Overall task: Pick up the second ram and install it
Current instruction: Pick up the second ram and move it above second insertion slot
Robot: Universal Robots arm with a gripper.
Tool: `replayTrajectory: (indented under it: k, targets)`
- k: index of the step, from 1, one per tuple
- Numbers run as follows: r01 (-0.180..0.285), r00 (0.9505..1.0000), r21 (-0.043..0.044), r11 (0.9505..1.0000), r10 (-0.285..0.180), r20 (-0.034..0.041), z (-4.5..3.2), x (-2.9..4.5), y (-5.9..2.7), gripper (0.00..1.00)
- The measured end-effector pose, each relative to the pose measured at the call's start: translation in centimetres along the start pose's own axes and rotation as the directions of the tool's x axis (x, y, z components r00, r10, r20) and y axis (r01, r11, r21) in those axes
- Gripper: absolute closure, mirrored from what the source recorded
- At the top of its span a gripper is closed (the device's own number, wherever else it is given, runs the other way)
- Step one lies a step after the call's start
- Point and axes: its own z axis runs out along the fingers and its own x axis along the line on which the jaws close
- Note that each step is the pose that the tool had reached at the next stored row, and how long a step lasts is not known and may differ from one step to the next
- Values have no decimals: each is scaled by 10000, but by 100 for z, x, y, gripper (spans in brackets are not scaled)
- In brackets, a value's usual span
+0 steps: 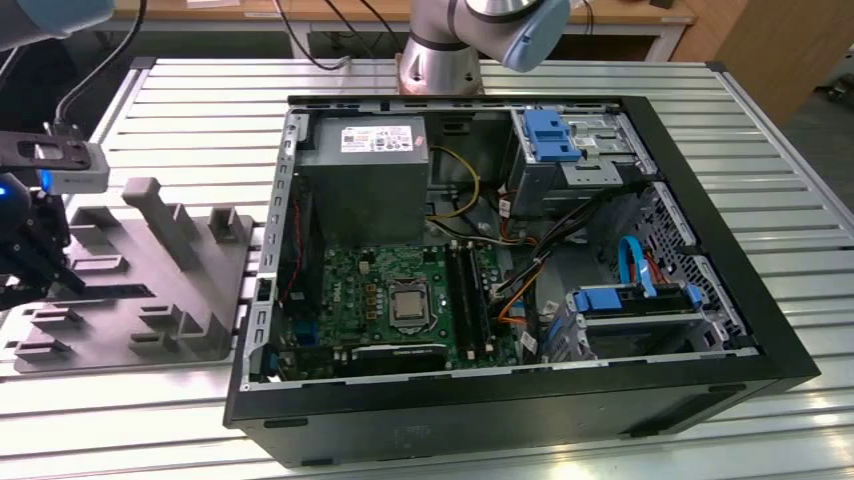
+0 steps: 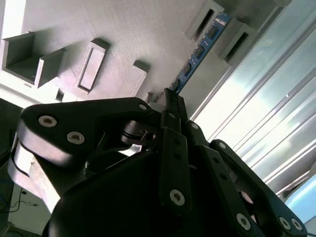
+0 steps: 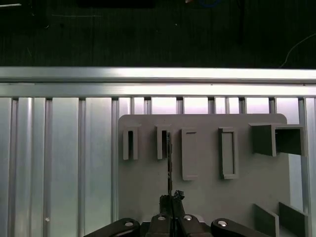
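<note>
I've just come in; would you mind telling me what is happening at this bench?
The robot arm's pincer is closed on the second ram, which is held up above the grey fixture. The open computer case lies beside the fixture, toward the exterior view's right, with its motherboard exposed.

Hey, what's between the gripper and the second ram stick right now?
Nothing. In the first wrist view the gripper is shut on the near end of the second ram, which is held up above the grey holder.
</note>
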Motion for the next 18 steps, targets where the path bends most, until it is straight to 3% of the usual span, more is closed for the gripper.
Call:
replayTrajectory:
  k: [18]
  targets:
    - [1,10000,0,10000,-1,0,-568,-36,22,88]
